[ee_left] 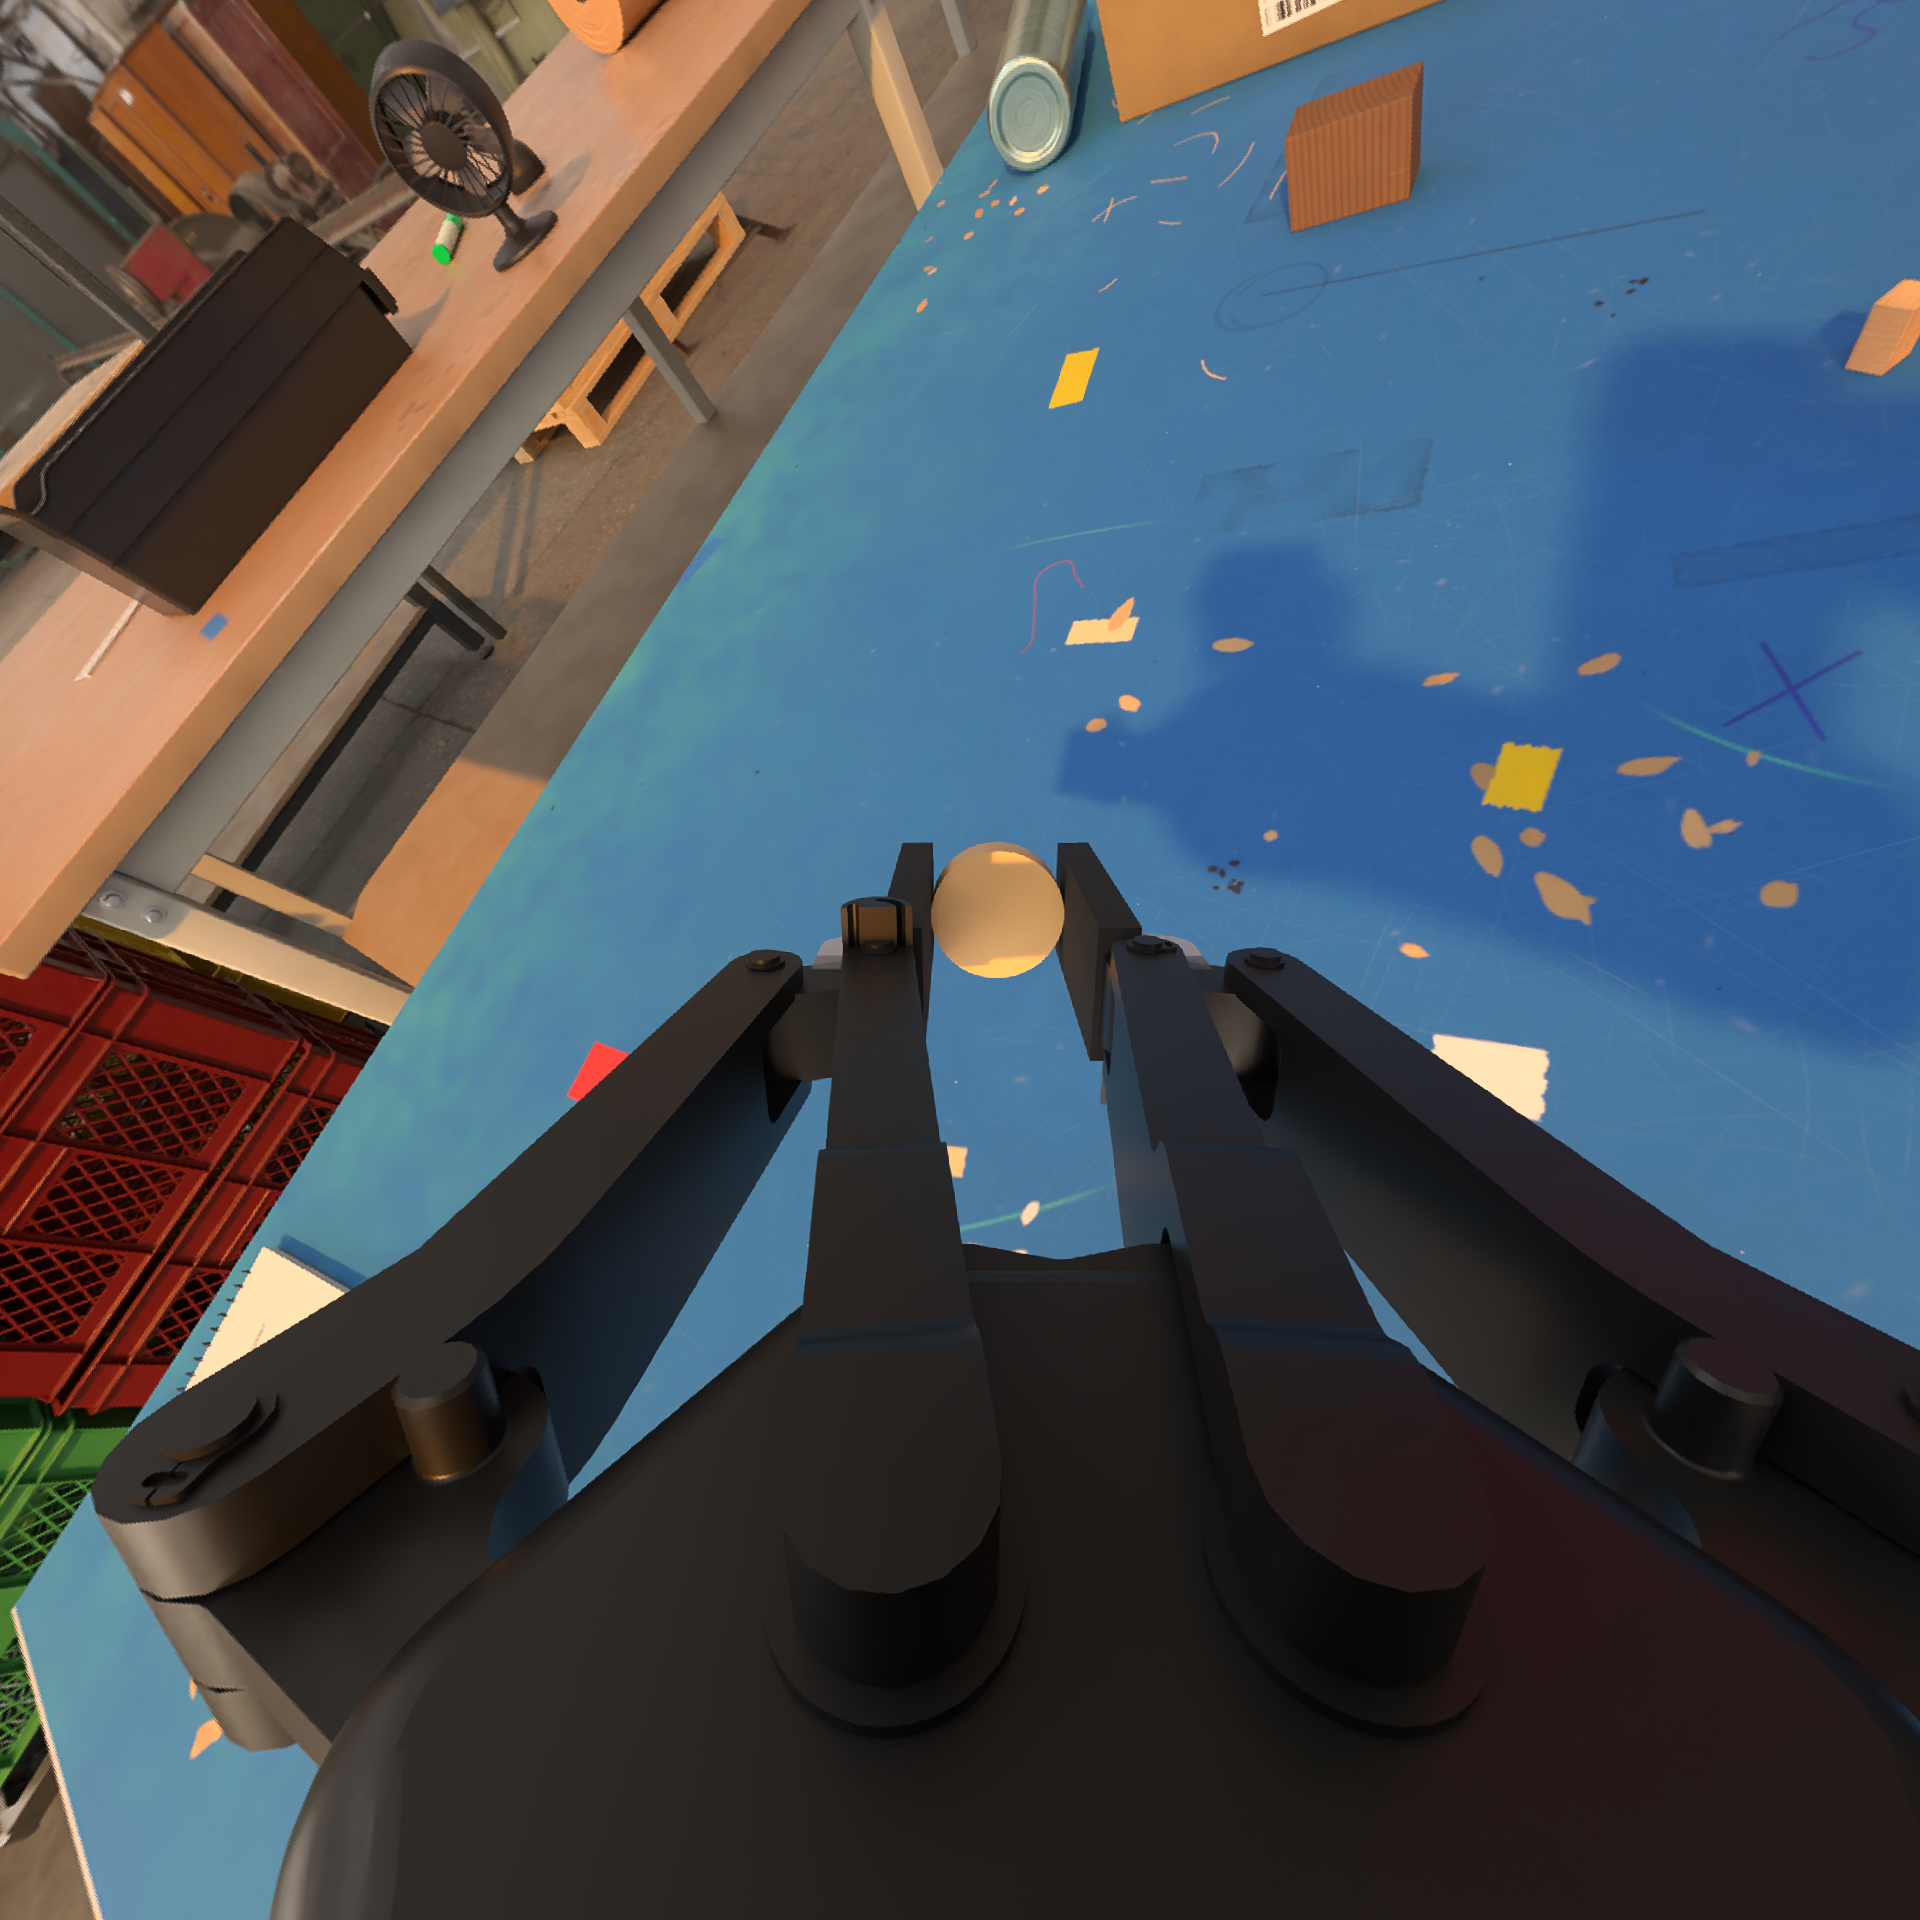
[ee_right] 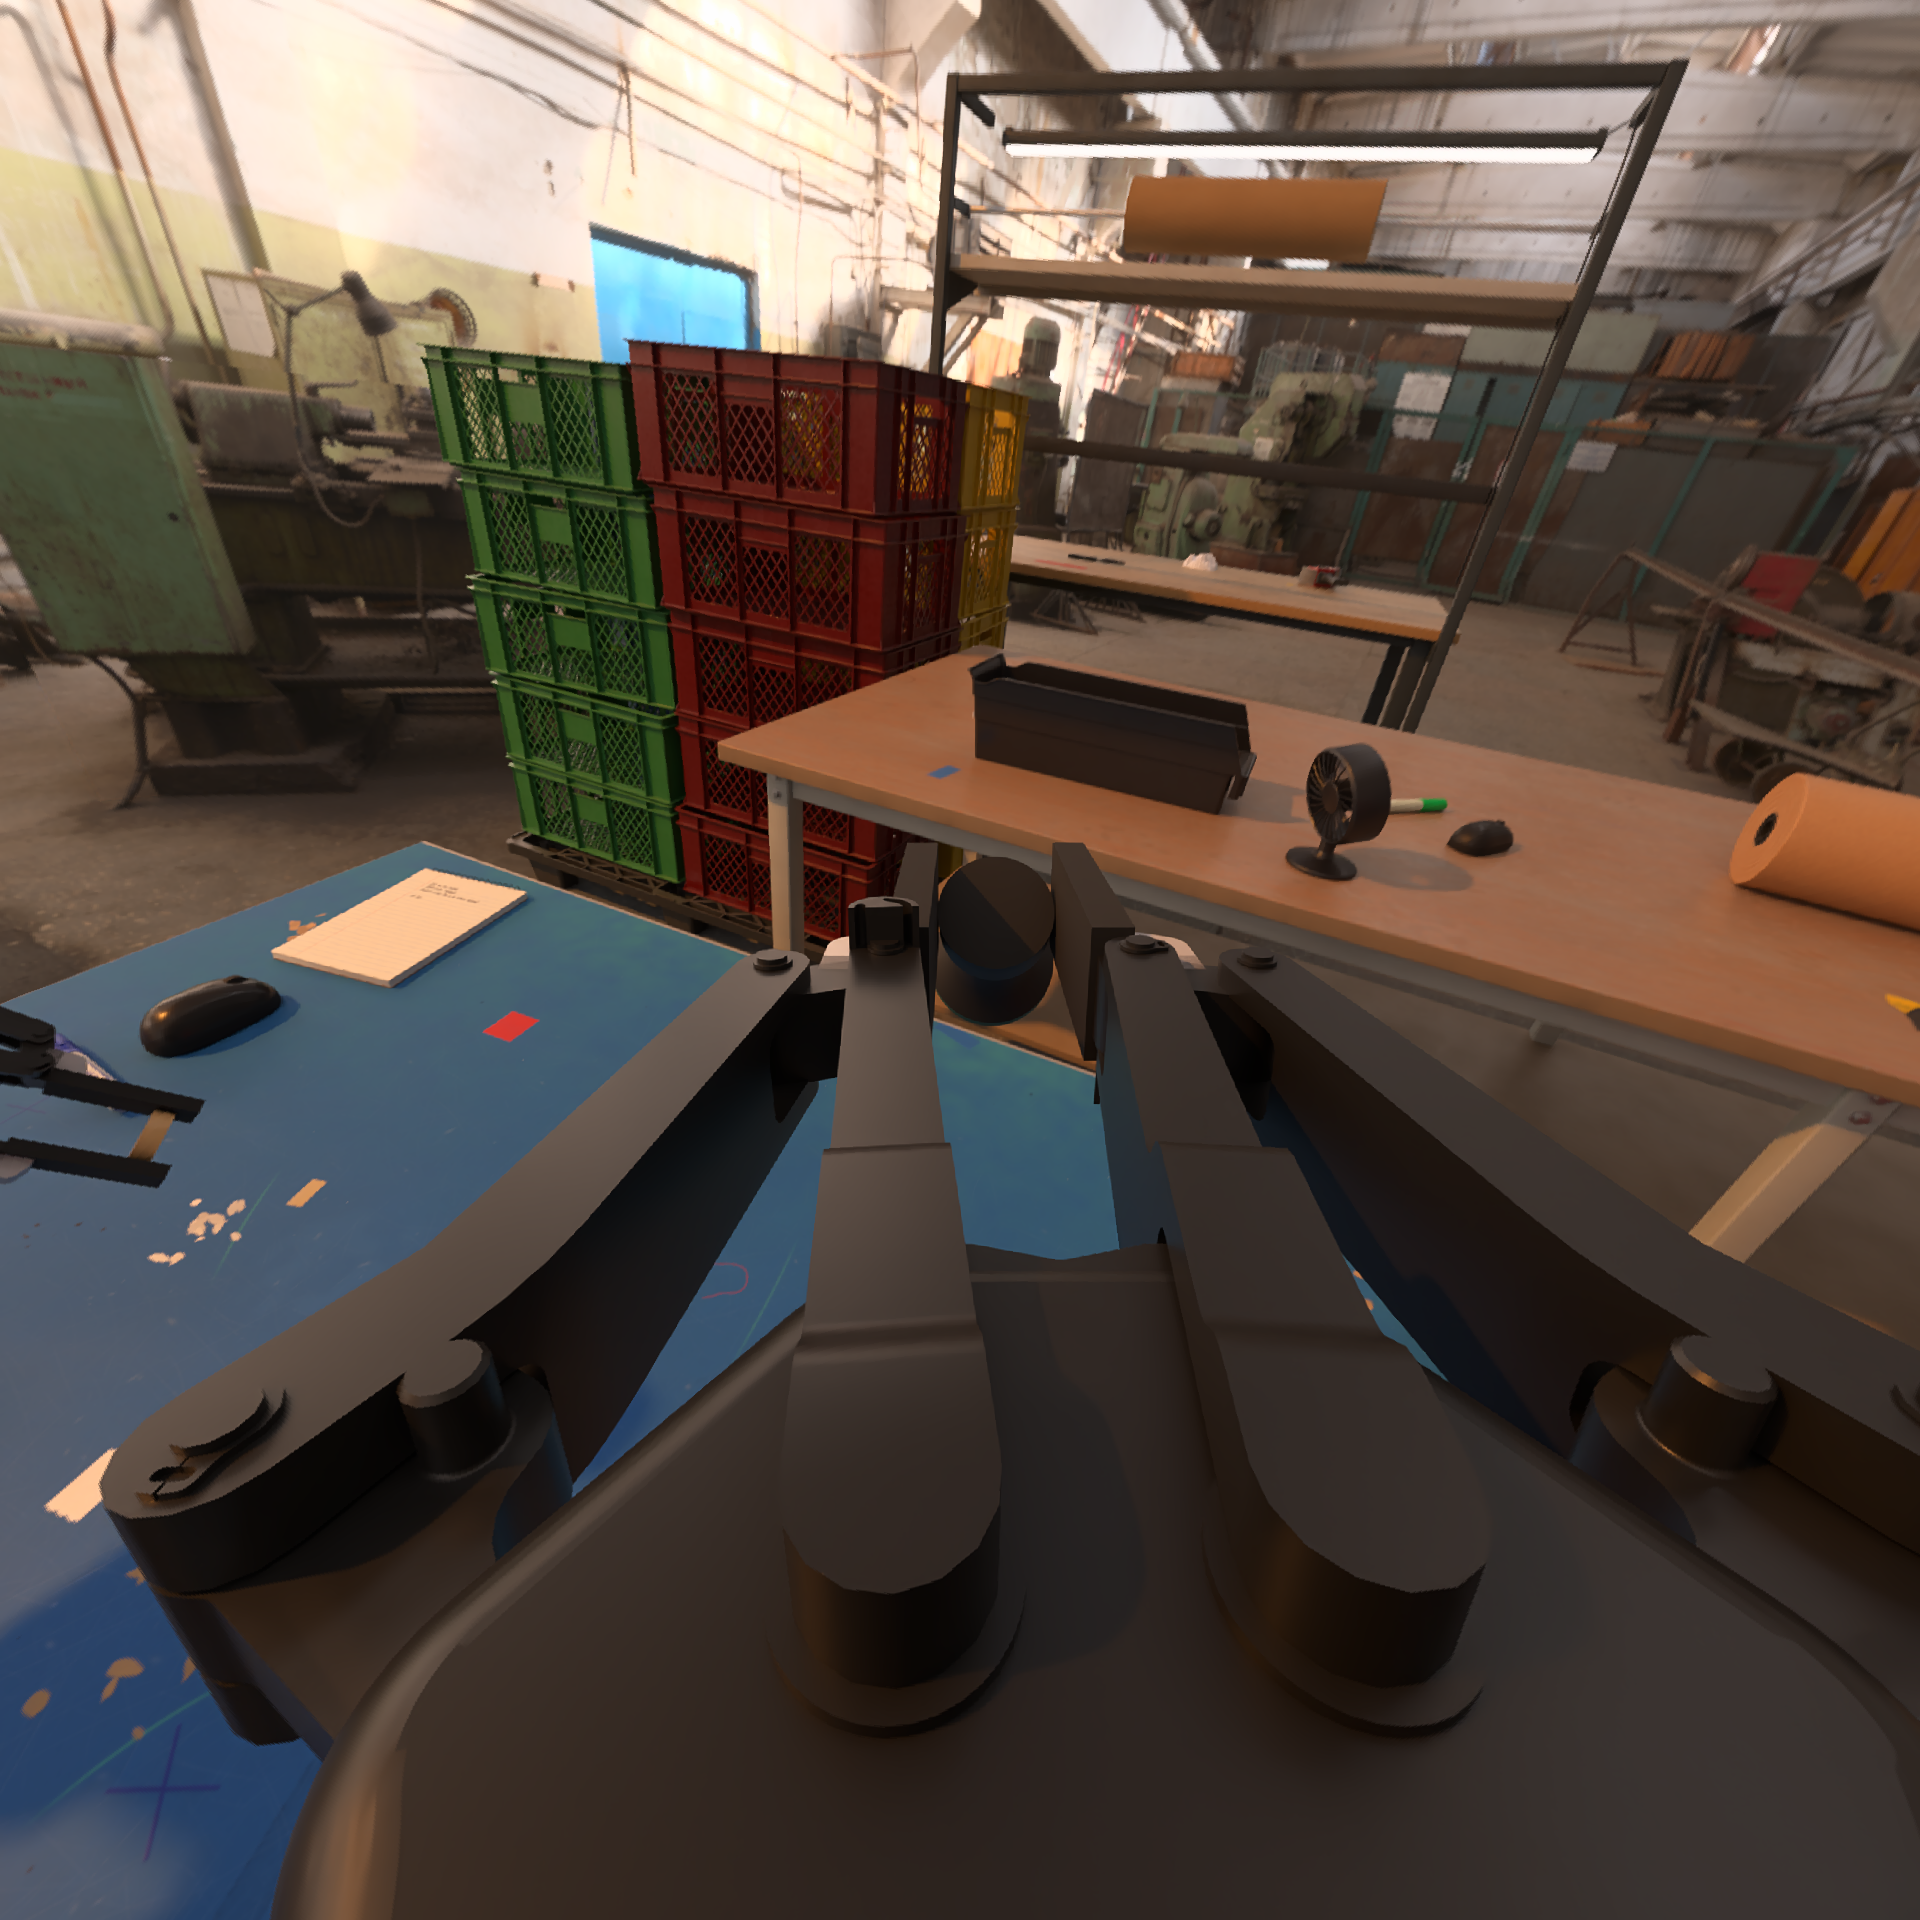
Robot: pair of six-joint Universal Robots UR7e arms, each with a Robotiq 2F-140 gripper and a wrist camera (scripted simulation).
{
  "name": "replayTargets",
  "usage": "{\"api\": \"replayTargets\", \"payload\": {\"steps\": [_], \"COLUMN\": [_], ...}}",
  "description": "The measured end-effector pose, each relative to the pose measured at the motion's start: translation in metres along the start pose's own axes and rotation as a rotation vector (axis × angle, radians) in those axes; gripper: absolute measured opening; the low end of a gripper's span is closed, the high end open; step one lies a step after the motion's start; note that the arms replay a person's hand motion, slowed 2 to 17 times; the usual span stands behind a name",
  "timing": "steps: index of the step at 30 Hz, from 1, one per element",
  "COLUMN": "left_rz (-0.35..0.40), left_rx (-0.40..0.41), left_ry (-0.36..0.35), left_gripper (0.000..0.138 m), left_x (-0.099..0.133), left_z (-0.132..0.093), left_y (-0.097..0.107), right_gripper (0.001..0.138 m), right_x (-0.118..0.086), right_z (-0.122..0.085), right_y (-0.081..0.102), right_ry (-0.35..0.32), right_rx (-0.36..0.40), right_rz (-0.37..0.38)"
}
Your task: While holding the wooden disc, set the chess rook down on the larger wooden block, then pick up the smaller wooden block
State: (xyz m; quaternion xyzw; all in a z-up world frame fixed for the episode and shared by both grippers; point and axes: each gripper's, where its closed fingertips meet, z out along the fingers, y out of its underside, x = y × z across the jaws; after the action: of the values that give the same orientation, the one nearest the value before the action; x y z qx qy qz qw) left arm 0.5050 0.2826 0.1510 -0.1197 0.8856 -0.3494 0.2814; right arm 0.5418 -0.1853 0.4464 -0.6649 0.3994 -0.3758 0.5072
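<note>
1. The chess rook [ee_right: 994, 940] sits clamped between the fingers of our right gripper [ee_right: 992, 935], dark and held up in the air, with the neighbouring wooden bench behind it; it is not yet over any block.
2. The wooden disc [ee_left: 996, 910] is pinched edge-on in our left gripper [ee_left: 994, 909], above the blue table [ee_left: 831, 675]; we judge this grip must simply hold firm through the whole step, so we would keep that arm quiet.
3. The larger wooden block [ee_left: 1353, 148] stands far up the table near a metal can [ee_left: 1031, 104] and a cardboard box [ee_left: 1195, 42]; the smaller wooden block [ee_left: 1886, 330] lies off to its right, well apart from it.
4. The right wrist view shows neither block, so we should turn that arm toward them first; then bring the rook upright over the middle of the larger block's top face.
5. We should lower until the base rests flat, then part the fingers slowly; a tilted or off-centre release may topple it.
</note>
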Motion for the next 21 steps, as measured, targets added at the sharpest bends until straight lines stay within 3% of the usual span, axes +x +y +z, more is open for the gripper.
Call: {"api": "replayTargets", "payload": {"steps": [9, 21], "left_rz": [0.013, 0.015], "left_rx": [-0.014, -0.021], "left_ry": [0.006, 0.014], "left_gripper": [0.032, 0.032], "left_x": [0.003, 0.005], "left_z": [0.002, 0.004], "left_y": [0.002, 0.003], "right_gripper": [0.029, 0.029], "right_x": [0.001, 0.009], "right_z": [0.019, 0.033], "right_y": [0.037, 0.071], "right_ry": [-0.023, -0.04], "right_rx": [-0.058, -0.094], "right_rz": [0.041, 0.115]}}
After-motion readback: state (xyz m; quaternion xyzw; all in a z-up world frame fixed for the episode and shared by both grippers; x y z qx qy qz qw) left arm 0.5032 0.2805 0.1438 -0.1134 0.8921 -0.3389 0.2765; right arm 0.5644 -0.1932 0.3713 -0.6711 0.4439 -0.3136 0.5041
